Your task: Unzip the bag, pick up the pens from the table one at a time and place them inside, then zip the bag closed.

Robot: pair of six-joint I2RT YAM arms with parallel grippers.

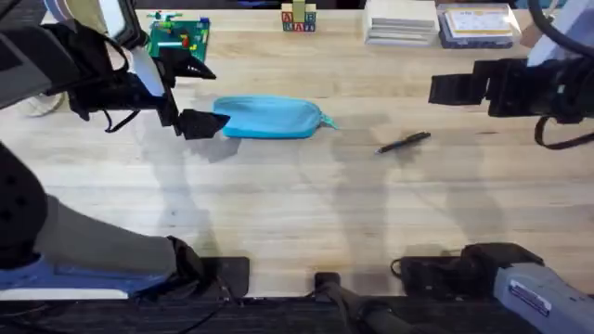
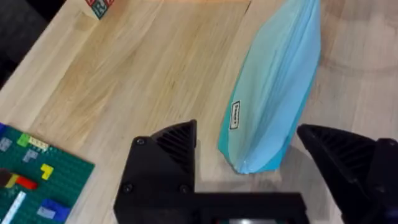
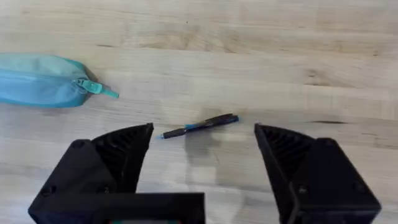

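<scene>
The pale plank table (image 1: 297,213) carries the light blue bag (image 1: 269,119) near its middle, apparently zipped, and a dark pen (image 1: 404,143) beside it. Left gripper (image 2: 249,152) spread around the bag's end; right gripper (image 3: 204,146) released above the pen. A green brick plate (image 1: 178,37) lies at the far edge.

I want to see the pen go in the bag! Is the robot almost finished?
Not yet. Nothing looks done: the bag looks zipped, its pull tab at the end. The open left gripper is at the bag's other end. The pen lies on the table, beneath the open right gripper. Unzipping, loading and zipping remain.
</scene>
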